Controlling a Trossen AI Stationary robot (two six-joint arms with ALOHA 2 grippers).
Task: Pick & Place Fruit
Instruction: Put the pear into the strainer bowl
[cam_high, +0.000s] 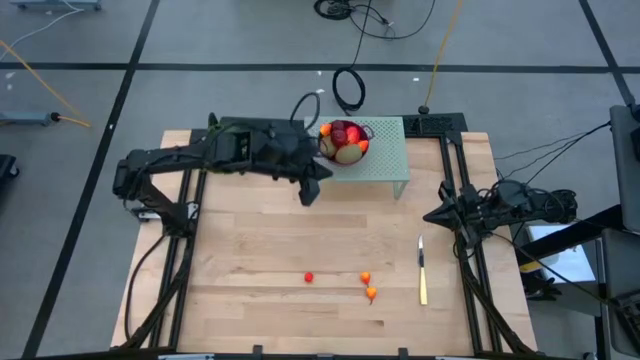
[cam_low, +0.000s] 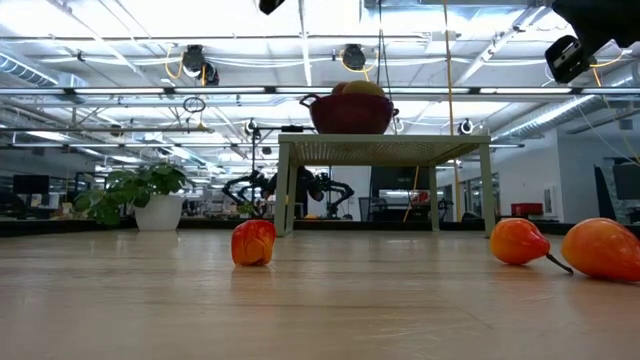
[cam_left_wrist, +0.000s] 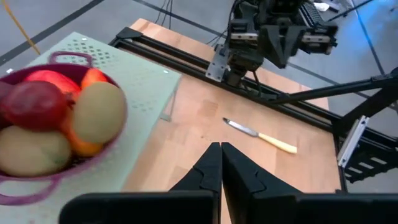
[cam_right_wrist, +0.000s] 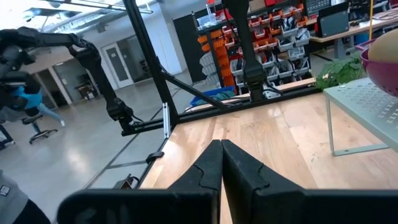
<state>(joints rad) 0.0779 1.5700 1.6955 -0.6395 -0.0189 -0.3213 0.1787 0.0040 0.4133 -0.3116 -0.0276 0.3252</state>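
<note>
A dark red bowl (cam_high: 345, 142) heaped with fruit, red, orange and brownish-green, stands on a pale green perforated stand (cam_high: 385, 155) at the table's far middle. In the left wrist view the bowl (cam_left_wrist: 56, 124) is close by. Three small fruit lie loose on the wood near the front: a red ball (cam_high: 309, 277) and two orange-red bits (cam_high: 365, 277) (cam_high: 371, 293). My left gripper (cam_high: 309, 194) hangs shut with nothing between its fingers, just left of the stand and nearer the table's front. My right gripper (cam_high: 432, 214) waits shut at the right edge.
A slim knife (cam_high: 422, 272) with a yellowish handle lies right of the loose fruit. Dark frame rails (cam_high: 465, 260) run along the table's left and right sides. Bare wood lies between the stand and the loose fruit. Green leaves (cam_right_wrist: 343, 70) show left of the stand.
</note>
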